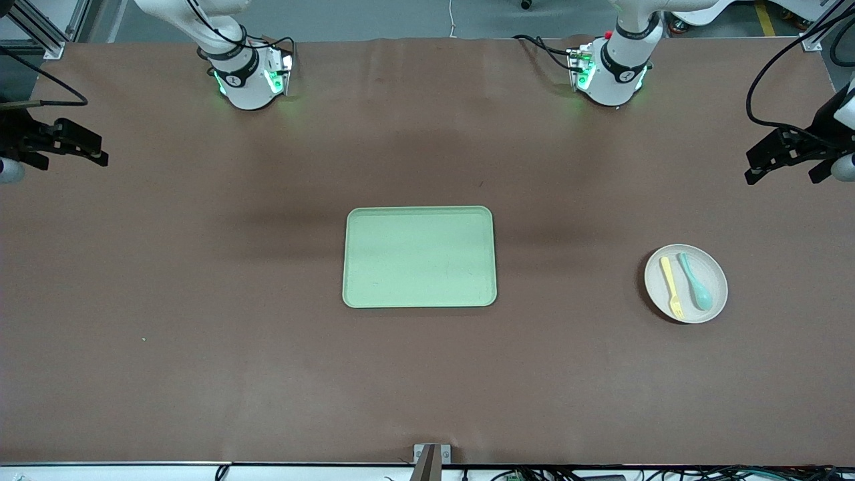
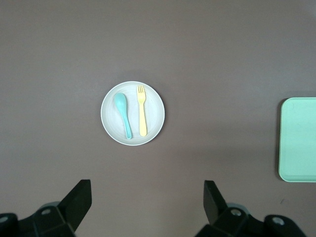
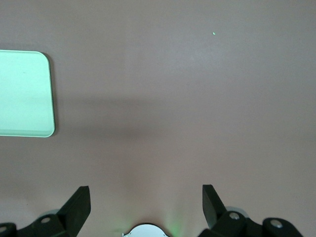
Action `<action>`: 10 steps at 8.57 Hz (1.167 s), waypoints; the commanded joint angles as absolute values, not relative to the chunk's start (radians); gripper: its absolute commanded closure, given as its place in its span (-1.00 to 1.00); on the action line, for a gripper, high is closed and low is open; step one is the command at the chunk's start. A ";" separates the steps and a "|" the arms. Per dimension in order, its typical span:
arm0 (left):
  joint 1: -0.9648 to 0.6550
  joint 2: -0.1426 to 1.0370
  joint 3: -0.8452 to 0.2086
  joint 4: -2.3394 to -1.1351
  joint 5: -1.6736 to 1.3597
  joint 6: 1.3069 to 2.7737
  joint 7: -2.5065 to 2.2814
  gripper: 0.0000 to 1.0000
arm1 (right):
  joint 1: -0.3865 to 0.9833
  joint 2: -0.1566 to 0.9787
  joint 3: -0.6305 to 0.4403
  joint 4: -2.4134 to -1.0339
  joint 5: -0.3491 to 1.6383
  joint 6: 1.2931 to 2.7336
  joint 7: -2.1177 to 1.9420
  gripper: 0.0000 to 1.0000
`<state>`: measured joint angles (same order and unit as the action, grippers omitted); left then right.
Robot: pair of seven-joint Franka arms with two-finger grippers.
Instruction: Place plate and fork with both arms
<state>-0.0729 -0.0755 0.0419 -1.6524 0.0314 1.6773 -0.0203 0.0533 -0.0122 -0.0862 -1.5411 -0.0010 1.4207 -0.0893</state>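
Hovering wide open, empty, at the table's nine o'clock edge: right gripper [image 1: 73, 150]. Waiting at center: green tray [image 1: 419, 256]. Lying toward four o'clock on the plate [image 1: 686, 283]: fork [image 1: 670, 276] beside teal spoon [image 1: 695, 280], long axis twelve-to-six. Hanging open nearby, closest: left gripper [image 1: 778, 157].

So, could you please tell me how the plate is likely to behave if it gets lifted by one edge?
The plate looks shallow with a low rim, so it probably tilts easily. The yellow fork and teal spoon lie loose on it and would likely slide off.
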 commanded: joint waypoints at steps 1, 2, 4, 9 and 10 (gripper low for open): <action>-0.069 -0.064 0.041 -1.628 0.034 1.649 -0.020 -0.99 | 0.054 -0.017 -0.087 -1.548 -0.015 1.424 -0.075 -0.99; -0.071 -0.064 0.041 -1.625 0.034 1.649 -0.021 -0.99 | 0.052 -0.017 -0.087 -1.548 -0.015 1.422 -0.075 -0.99; -0.066 -0.051 0.049 -1.632 0.034 1.649 -0.012 -0.99 | 0.054 -0.015 -0.087 -1.549 -0.015 1.424 -0.075 -0.99; 0.061 0.223 0.051 -1.621 0.035 1.808 0.108 -0.98 | 0.052 -0.014 -0.087 -1.555 -0.015 1.425 -0.075 -0.99; 0.108 0.283 0.049 -1.621 0.035 1.848 0.153 -0.98 | 0.054 -0.014 -0.087 -1.557 -0.015 1.427 -0.075 -0.99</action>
